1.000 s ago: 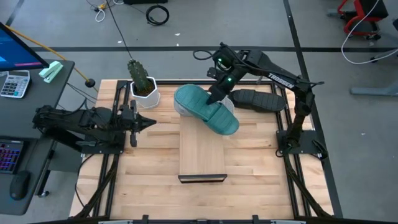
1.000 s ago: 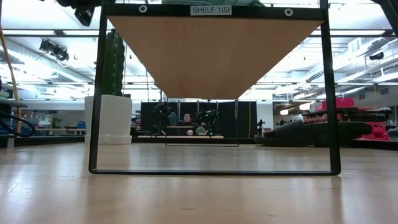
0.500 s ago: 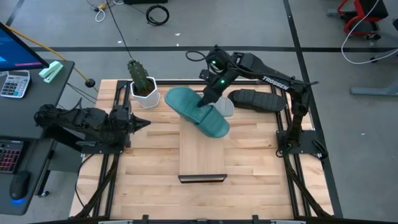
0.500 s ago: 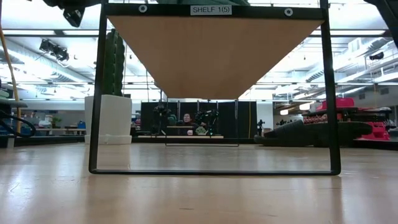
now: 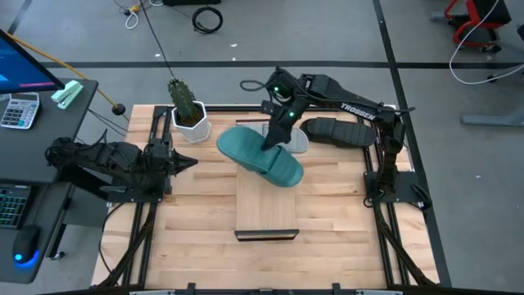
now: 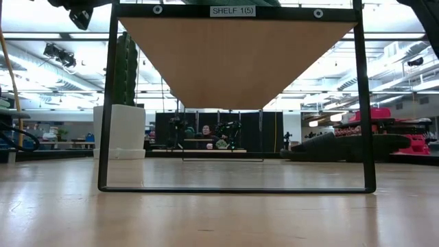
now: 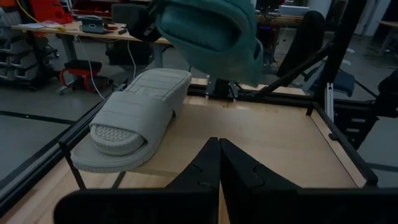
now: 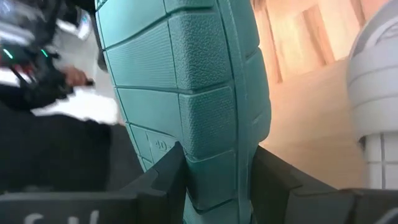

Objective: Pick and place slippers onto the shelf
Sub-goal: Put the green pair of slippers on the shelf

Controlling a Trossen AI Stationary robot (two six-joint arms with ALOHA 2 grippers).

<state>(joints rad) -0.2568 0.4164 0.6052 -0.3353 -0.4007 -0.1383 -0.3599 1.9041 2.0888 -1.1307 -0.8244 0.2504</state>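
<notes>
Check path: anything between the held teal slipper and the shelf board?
Nothing visible. The right gripper holds the teal slipper above the shelf; the grey slipper already sits at its far end, and the near part is bare.

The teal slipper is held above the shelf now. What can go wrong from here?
1. The right pincer grips the teal slipper only by the side edge of its sole, so the tilted slipper could swing or slip out.
2. The grey slipper already lies on the shelf just beneath; lowering the teal one could knock it off the edge.
3. The cactus pot stands close by and could be hit.
</notes>
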